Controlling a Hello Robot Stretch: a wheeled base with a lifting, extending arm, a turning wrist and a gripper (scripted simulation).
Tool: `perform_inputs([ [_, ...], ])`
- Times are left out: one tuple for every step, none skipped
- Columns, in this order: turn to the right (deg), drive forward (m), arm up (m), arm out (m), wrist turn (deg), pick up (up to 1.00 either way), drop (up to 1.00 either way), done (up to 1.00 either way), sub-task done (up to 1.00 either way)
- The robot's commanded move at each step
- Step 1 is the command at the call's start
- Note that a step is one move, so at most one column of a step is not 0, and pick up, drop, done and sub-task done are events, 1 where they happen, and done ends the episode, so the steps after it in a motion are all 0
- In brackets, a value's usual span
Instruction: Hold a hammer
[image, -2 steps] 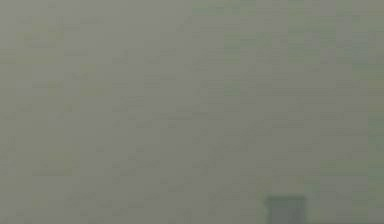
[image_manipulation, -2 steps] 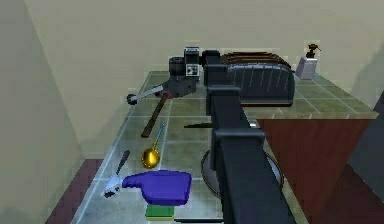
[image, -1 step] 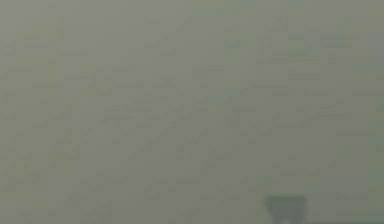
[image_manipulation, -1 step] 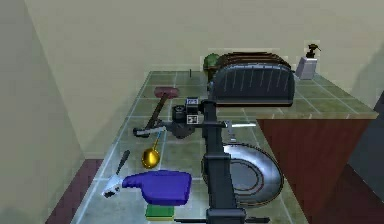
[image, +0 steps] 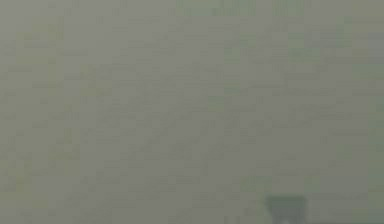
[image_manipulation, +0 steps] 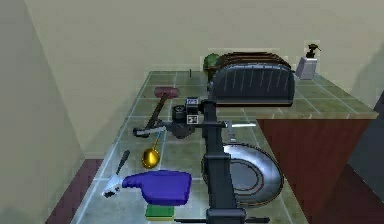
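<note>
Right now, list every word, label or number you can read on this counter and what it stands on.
None can be read.
The white squares on the arm bear black marks, not letters.
Any print on the blue oven mitt or toaster is too small.

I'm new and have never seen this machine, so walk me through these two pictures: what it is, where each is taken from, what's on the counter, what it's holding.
This is a wheeled robot with one arm that reaches out sideways. The forward view looks ahead from the robot at a plain greyish wall. The arm side view looks out from its body over a tiled counter. The dark bar is the arm; its hand is at the far end. By the hand lies a hammer with a reddish head. Also there: a dark toaster, a soap bottle, a round metal pan and a blue oven mitt. With the hammer lying on the counter at the hand, I cannot tell whether it holds anything.
</note>
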Motion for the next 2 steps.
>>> perform_inputs([
  [0.0, 0.0, 0.1, 0.0, 0.0, 0.0, 0.0, 0.0, 0.0],
  [0.0, 0.0, 0.0, 0.0, 0.0, 0.0, 0.0, 1.0, 0.0],
])
